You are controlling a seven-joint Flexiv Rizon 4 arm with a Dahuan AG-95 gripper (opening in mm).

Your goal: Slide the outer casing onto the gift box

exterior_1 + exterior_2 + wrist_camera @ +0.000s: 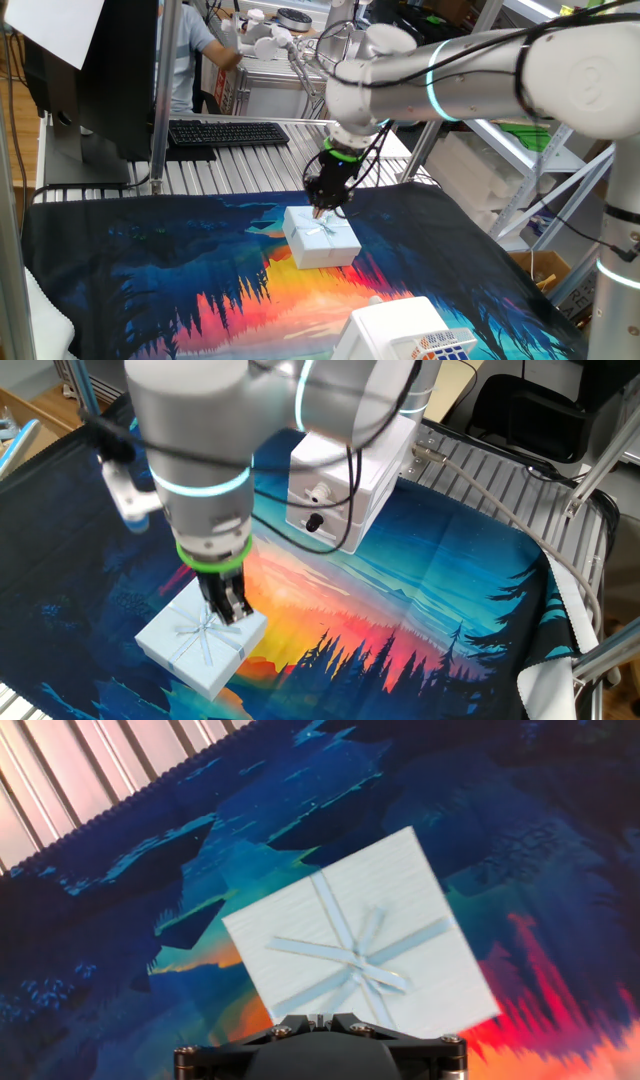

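Note:
The outer casing [322,240] is a small white box with a pale-blue ribbon pattern on top. It lies flat on the colourful mat, and also shows in the other fixed view [190,642] and in the hand view [360,935]. My gripper [326,207] points straight down over the casing's far edge, its tips several cm above the top face [232,612]. In the hand view the gripper [318,1018] has its fingers together and holds nothing. The gift box with the dark interior is not visible as a separate thing.
A larger white box with a colourful cube picture [405,330] stands at the mat's near edge; it also shows in the other fixed view [345,470]. A black keyboard [228,132] lies on the metal slats behind the mat. A person [190,50] stands at the back.

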